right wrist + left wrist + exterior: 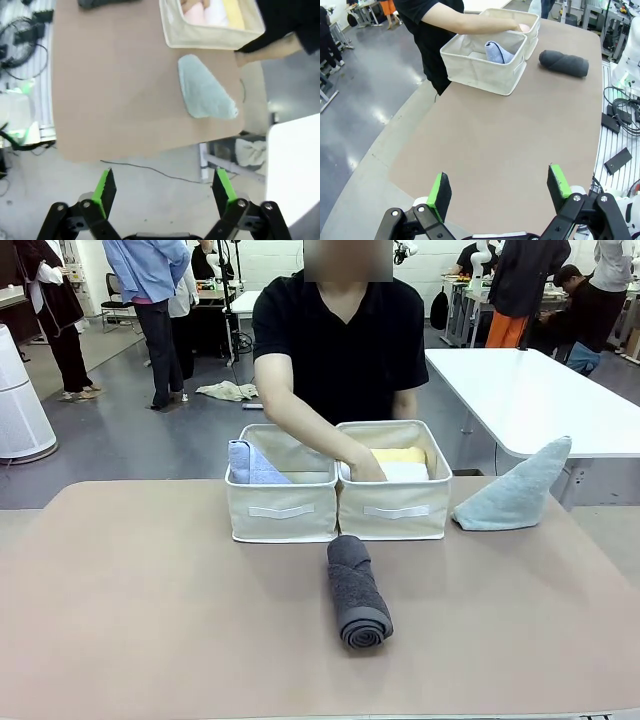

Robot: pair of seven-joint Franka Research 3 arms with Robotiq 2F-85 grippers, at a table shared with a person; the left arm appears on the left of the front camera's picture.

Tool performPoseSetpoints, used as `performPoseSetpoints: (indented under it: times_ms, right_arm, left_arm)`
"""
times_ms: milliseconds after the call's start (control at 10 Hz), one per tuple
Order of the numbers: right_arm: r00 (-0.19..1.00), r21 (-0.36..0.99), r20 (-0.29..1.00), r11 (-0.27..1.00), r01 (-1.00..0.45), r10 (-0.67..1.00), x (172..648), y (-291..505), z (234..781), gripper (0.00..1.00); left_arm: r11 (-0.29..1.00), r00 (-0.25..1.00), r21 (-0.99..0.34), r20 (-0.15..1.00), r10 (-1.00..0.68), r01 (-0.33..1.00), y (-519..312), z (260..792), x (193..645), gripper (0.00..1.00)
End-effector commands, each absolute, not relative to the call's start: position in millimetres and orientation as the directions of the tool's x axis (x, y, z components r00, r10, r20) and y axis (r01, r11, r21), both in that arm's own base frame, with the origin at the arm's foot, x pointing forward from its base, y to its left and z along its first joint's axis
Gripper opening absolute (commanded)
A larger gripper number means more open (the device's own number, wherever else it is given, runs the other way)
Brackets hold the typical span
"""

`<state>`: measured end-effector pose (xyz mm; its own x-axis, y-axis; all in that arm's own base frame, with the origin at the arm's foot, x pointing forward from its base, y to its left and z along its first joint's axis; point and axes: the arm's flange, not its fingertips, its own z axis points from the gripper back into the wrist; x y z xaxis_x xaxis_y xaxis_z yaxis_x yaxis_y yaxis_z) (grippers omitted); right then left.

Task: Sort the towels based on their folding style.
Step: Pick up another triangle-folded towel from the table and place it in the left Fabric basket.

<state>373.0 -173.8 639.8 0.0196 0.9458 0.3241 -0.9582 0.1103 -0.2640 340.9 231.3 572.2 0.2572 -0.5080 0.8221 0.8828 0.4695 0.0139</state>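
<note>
A dark grey rolled towel (356, 592) (564, 63) lies on the table in front of two cream bins. The left bin (281, 510) (480, 67) holds a periwinkle blue folded towel (252, 464) (498, 51). The right bin (394, 510) (200, 37) holds a yellow towel (399, 455) (233, 12) and a white towel (408, 472) (216, 14); the person's hand (365, 468) reaches into it. A pale teal-grey triangle towel (515, 490) (205, 92) stands right of the bins. My left gripper (497, 192) and right gripper (165, 187) hang open and empty, away from the towels.
The person in black stands at the far side of the table (150, 620). A white table (540, 400) is behind on the right. Cables (622, 112) lie off the table's edge. Broad bare tabletop spreads on either side of the grey roll.
</note>
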Motion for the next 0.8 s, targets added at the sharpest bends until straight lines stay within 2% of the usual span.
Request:
performPoseSetpoints:
  times_ms: [0, 400, 700]
  right_arm:
    - [-0.052, -0.251, 0.184, -0.005, -0.968, 0.982, 419.9, -129.7, 610.3, 1.0]
    - [-0.066, -0.124, 0.075, -0.057, -0.991, 0.995, 479.8, -77.0, 557.2, 1.0]
    - [-0.012, -0.076, 0.036, -0.009, -0.997, 0.999, 489.4, -67.4, 540.4, 1.0]
  left_arm:
    - [0.474, 0.256, 0.014, 0.827, -0.5, 0.881, 232.1, 573.1, 340.4, 1.0]
    - [0.474, 0.256, 0.014, 0.827, -0.5, 0.881, 232.1, 573.1, 340.4, 1.0]
    - [0.474, 0.256, 0.014, 0.827, -0.5, 0.881, 232.1, 573.1, 340.4, 1.0]
